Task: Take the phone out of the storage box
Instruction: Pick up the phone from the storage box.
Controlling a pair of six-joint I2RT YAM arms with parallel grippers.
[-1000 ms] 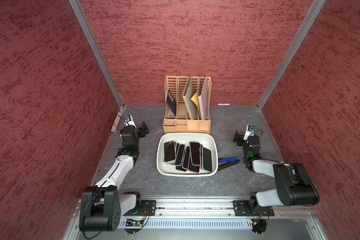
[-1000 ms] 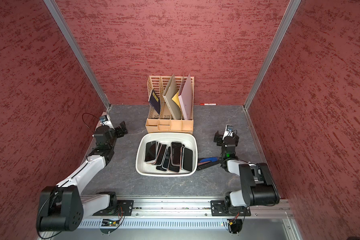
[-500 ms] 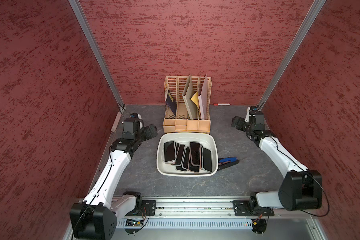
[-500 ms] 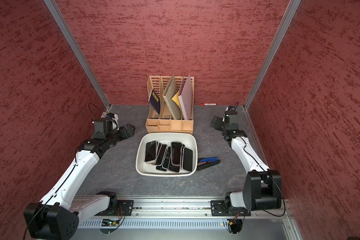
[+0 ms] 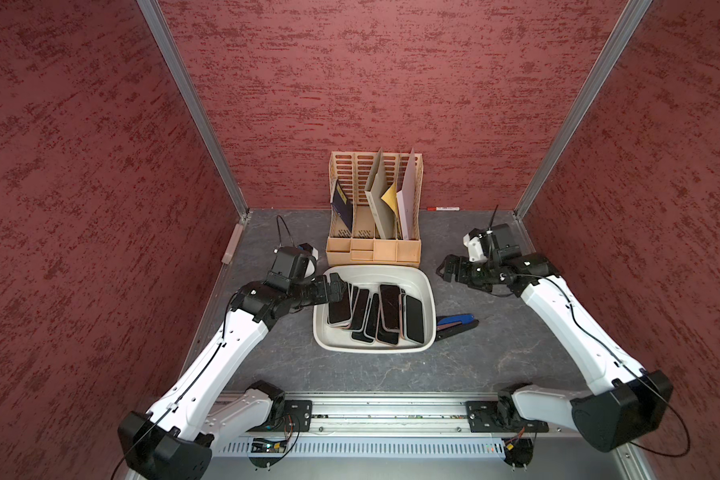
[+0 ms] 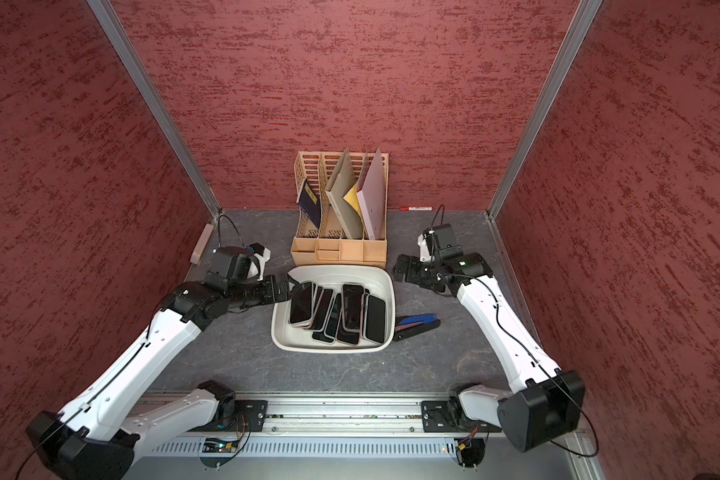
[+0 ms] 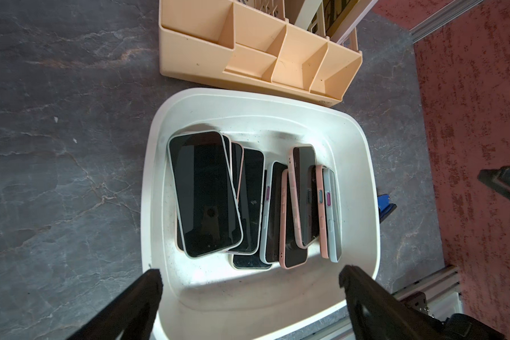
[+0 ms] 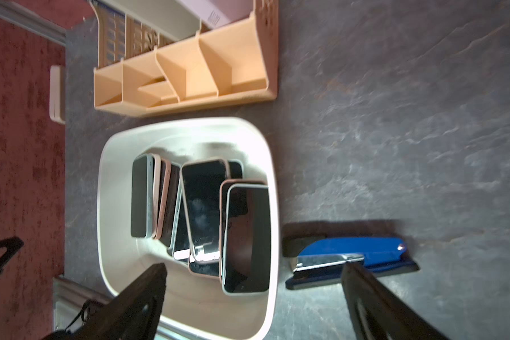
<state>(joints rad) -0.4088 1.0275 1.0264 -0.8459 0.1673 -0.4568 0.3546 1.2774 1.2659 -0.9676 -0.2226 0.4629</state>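
The storage box [image 5: 391,275] is an off-white tub in the middle of the table, seen in both top views [image 6: 341,272]. Several dark-screened phones [image 5: 390,305] lie overlapping in it, in pink and pale cases. My left gripper [image 5: 337,289] hangs open over the box's left rim, holding nothing. In the left wrist view the left gripper [image 7: 251,276] spans the near wall, with a white-cased phone [image 7: 203,194] beyond it. My right gripper [image 5: 443,270] is open, just off the box's far right corner. In the right wrist view the right gripper [image 8: 255,272] frames the box's rim [image 8: 273,206].
A beige file rack [image 5: 375,245] with folders stands right behind the box. A blue stapler [image 5: 456,322] lies against the box's right side. A red marker [image 5: 443,208] rests at the back wall. Red walls enclose three sides.
Both arms unfolded from their rest pose and swung in toward the box. The left gripper came over the box's left rim, the right gripper nearer its right corner. Both stayed open.
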